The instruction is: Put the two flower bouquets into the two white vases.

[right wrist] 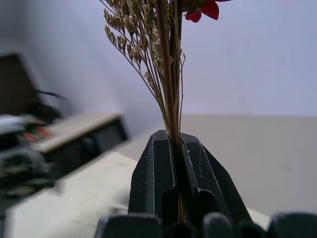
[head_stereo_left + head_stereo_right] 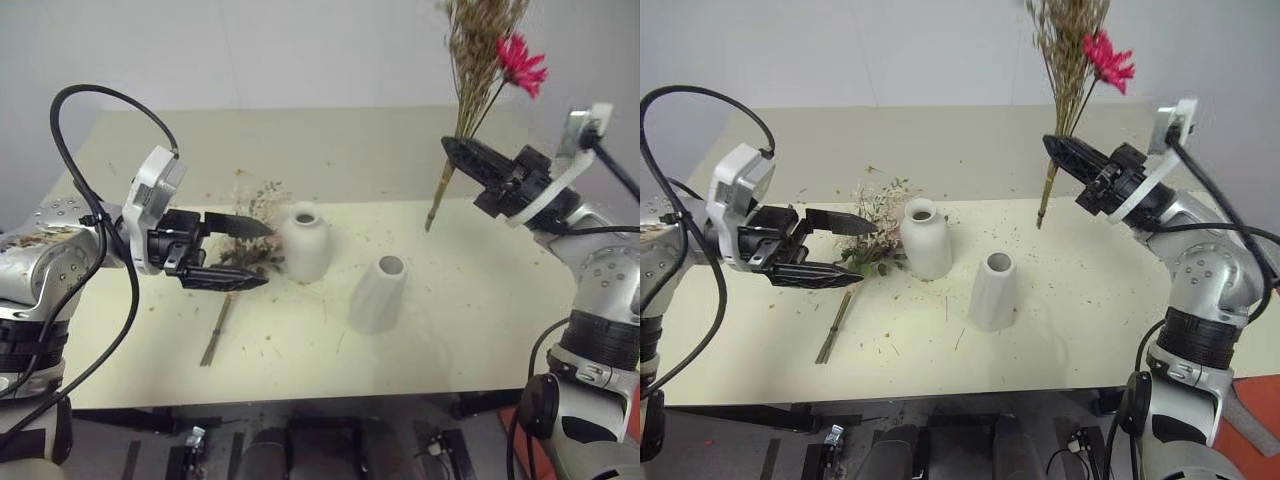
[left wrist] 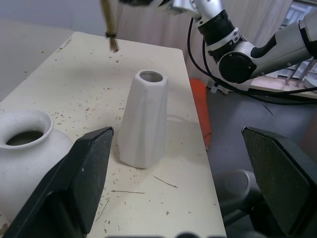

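My right gripper [image 2: 458, 150] is shut on the stems of the dried tan bouquet [image 2: 478, 50], held upright high above the table's right side with its pink flower [image 2: 522, 62] on top. The wrist view shows the stems [image 1: 168, 99] pinched between the closed fingers. The other bouquet [image 2: 876, 212], pale blooms with some green, lies on the table left of the rounded white vase [image 2: 305, 243]. Over that lying bouquet my left gripper [image 2: 262, 255] stands open and empty, pointing at the rounded vase. The tapered ribbed vase [image 2: 380, 293] stands upright just right of it.
Both vases rest on a cream table [image 2: 450, 340] strewn with dried crumbs. A long stem [image 2: 215, 330] from the lying bouquet runs toward the front edge. The tapered vase [image 3: 143, 121] shows between my left fingers.
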You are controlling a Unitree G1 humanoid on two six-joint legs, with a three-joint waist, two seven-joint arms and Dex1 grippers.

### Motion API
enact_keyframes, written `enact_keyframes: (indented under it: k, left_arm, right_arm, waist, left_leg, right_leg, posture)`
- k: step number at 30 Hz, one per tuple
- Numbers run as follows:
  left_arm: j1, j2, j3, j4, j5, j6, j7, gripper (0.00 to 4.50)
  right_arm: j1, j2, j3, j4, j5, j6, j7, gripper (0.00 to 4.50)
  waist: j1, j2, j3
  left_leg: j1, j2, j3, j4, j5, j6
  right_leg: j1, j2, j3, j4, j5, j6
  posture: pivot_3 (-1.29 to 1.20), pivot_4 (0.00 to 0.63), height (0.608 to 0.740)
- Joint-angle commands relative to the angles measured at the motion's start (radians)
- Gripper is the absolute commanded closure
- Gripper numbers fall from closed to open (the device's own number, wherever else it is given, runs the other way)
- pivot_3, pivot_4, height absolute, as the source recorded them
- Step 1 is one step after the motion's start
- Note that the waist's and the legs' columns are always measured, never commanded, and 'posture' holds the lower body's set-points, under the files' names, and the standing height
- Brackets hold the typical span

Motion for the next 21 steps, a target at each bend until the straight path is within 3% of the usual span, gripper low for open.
enact_keyframes:
  k: [1, 11, 21]
  left_arm:
    - [-0.028, -0.005, 0.01, 0.005, 0.013, -0.021, -0.019, 0.0]
    - [-0.025, -0.017, 0.02, -0.001, 0.029, -0.013, -0.023, 0.0]
    - [-0.017, -0.01, 0.03, -0.012, 0.025, -0.007, -0.019, 0.0]
  right_arm:
    - [0.023, -0.012, 0.023, -0.1, 0.108, 0.037, 0.011, 4.48]
    - [0.078, -0.003, 0.113, -0.165, 0.182, 0.016, -0.012, 4.48]
    - [0.169, -0.034, 0.176, -0.156, 0.109, -0.069, 0.062, 4.48]
  waist:
    - [0.001, 0.0, 0.0]
    - [0.002, 0.0, 0.0]
    - [0.002, 0.0, 0.0]
  left_leg:
    - [0.0, 0.0, 0.0, 0.0, 0.0, 0.0]
    - [0.0, 0.0, 0.0, 0.0, 0.0, 0.0]
    - [0.0, 0.0, 0.0, 0.0, 0.0, 0.0]
  right_leg:
    - [0.0, 0.0, 0.0, 0.0, 0.0, 0.0]
    - [0.0, 0.0, 0.0, 0.0, 0.0, 0.0]
    - [0.0, 0.0, 0.0, 0.0, 0.0, 0.0]
  posture:
    - [0.0, 0.15, 0.74]
    - [0.0, 0.15, 0.74]
    - [0.0, 0.15, 0.74]
